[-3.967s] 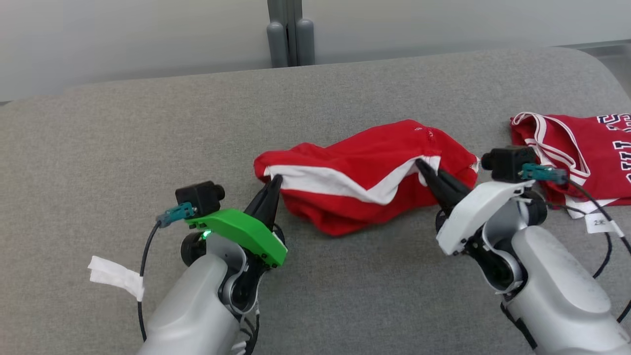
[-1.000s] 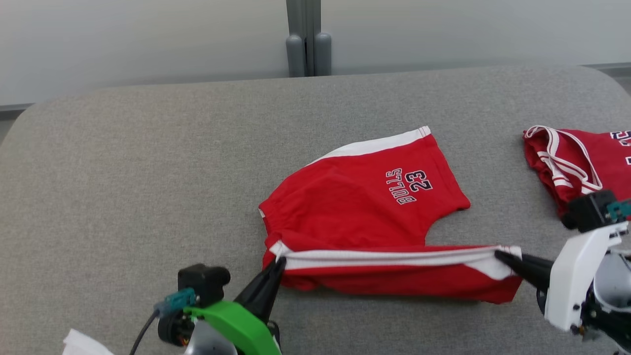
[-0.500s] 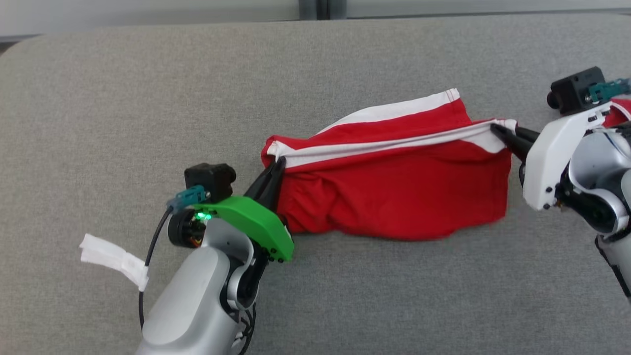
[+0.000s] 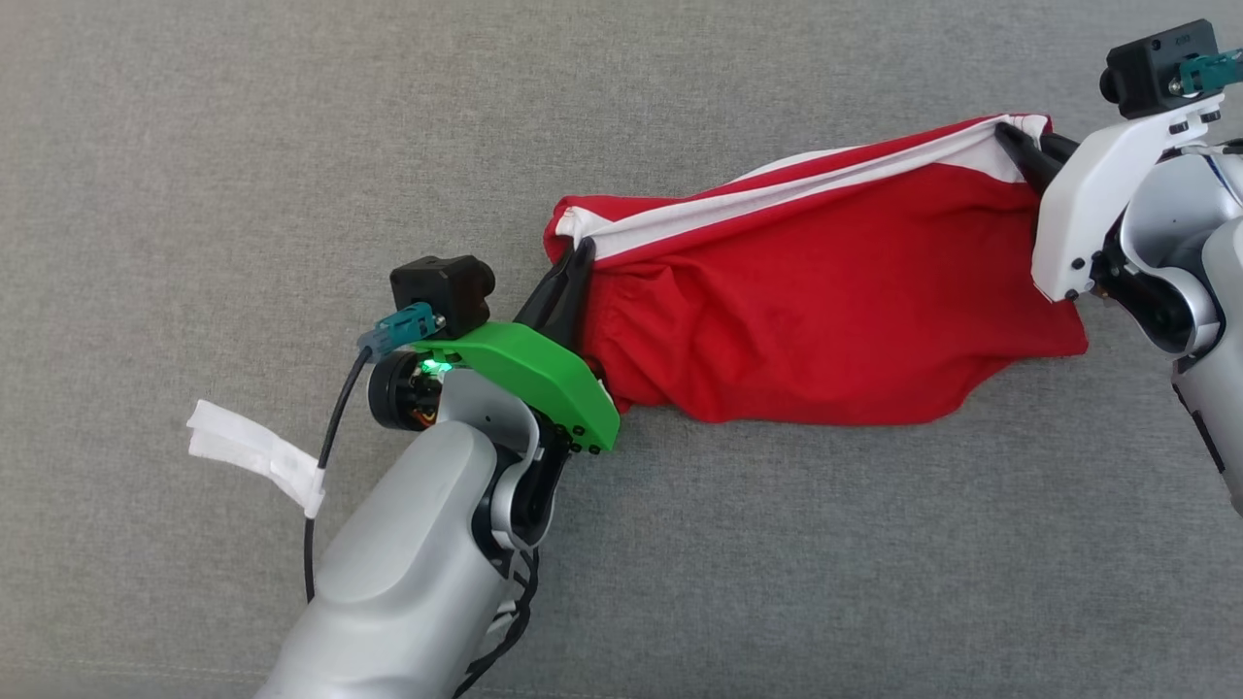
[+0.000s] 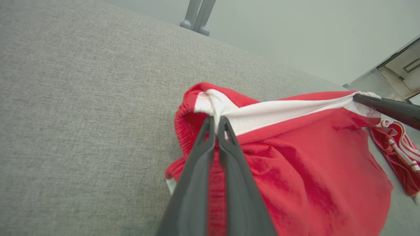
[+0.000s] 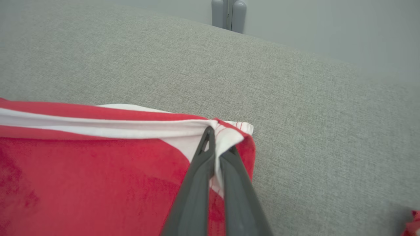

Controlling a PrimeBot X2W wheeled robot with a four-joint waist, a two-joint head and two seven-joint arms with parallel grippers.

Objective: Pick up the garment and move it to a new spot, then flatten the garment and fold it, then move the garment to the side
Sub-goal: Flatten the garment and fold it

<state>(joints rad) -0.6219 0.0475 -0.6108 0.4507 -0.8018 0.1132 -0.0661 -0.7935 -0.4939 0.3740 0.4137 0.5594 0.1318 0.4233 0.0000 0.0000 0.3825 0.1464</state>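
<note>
Left tool (image 5: 216, 118) is pinched tight on the white band of the red cotton garment (image 5: 295, 170); right tool (image 5: 358, 97) clamps the far corner, white band stretched between them over the grey fabric worktop (image 5: 82, 98).

At the right edge of the left wrist view, the second red garment (image 5: 402, 167) is cut off. In the head view, the right arm (image 4: 1190, 223) leaves the frame at right, and the garment (image 4: 825, 301) covers its own back layer from you.

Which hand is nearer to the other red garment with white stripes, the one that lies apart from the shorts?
The right hand. It pinches the end of the shorts that is close to the striped garment; the left hand holds the opposite end, farther away.
</note>
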